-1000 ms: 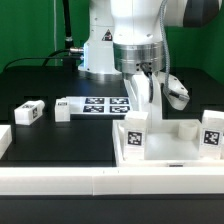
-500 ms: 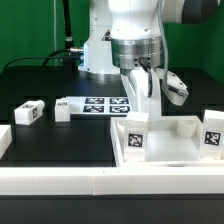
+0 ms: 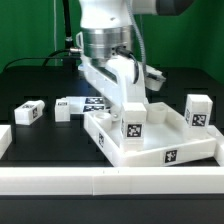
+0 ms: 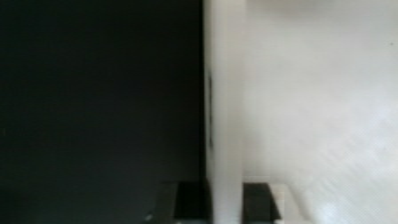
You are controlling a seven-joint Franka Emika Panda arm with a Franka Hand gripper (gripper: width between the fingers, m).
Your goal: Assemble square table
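The hand (image 4: 226, 203) is clamped on the raised rim of the square table top (image 3: 150, 152). The top sits skewed on the black desk (image 3: 50, 140), right of centre, with two legs (image 3: 133, 127) upright in its corners. A loose leg (image 3: 29, 113) lies at its 9 o'clock.

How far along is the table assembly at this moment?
Done: two legs, the near leg and the far leg, stand upright on the top. In hand: the gripper is shut on the top's rim, and the top sits skewed. Left: at least the loose leg, lying apart on the table.
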